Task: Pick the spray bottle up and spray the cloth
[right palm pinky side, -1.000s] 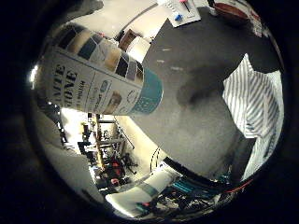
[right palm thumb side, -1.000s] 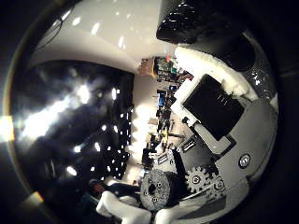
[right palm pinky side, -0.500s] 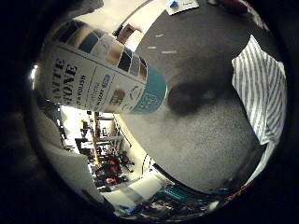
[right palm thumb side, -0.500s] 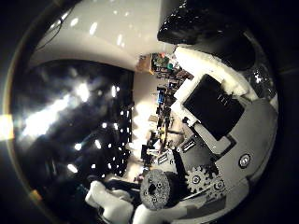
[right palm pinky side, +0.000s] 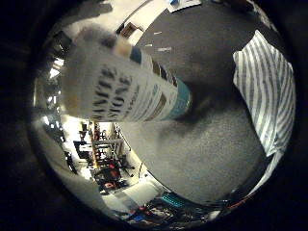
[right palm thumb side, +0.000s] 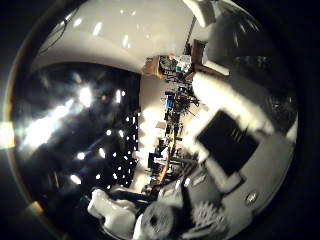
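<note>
Standing on the grey tabletop [right palm pinky side: 211, 159], the labelled spray bottle [right palm pinky side: 130, 91] is being seen close to the palm, near the striped cloth [right palm pinky side: 267, 96]. Whether the hand [right palm thumb side: 225, 150] is grasping anything cannot be told.

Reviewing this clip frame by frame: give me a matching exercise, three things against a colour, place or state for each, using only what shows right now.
Things:
1. spray bottle
2. cloth
3. table
4. hand

Descriptions:
A. striped in white and grey, lying rumpled
B. dark grey surface with a speckled look
C. white and black parts with gears at the view's edge
D. white label with coloured squares and a teal band at its base, close to the palm

Pairs: 1-D, 2-A, 3-B, 4-C
</note>
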Motion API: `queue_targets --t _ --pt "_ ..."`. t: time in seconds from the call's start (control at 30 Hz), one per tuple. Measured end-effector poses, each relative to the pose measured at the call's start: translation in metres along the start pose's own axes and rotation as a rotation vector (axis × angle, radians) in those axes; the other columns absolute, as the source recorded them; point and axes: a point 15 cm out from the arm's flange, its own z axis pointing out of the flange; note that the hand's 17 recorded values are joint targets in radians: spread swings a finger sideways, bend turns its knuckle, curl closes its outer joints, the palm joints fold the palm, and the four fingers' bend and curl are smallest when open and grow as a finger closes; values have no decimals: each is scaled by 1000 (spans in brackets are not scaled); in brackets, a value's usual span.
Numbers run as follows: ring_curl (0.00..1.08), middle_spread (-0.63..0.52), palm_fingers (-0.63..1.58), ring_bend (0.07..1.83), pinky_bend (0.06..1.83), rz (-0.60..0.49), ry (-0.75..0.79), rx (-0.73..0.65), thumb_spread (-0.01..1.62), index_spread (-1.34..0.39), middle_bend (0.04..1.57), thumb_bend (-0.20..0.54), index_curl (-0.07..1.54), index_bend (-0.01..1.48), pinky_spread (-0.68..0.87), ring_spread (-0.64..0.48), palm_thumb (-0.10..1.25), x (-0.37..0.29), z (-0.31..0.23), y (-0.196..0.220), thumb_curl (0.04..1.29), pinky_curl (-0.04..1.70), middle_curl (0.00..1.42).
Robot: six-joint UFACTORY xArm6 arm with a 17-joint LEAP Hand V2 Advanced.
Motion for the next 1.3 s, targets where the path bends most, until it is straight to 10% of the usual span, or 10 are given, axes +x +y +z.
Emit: queue_targets --t 0.57,1.3 --pt "198 -111 76 537 1155 -69 44 -28 808 -355 215 -38 331 163 502 108 446 0 -15 1 346 14 389" --pt "228 -91 99 445 979 -82 224 -20 812 -339 201 -36 301 163 551 158 470 -25 -89 -5 350 80 367"
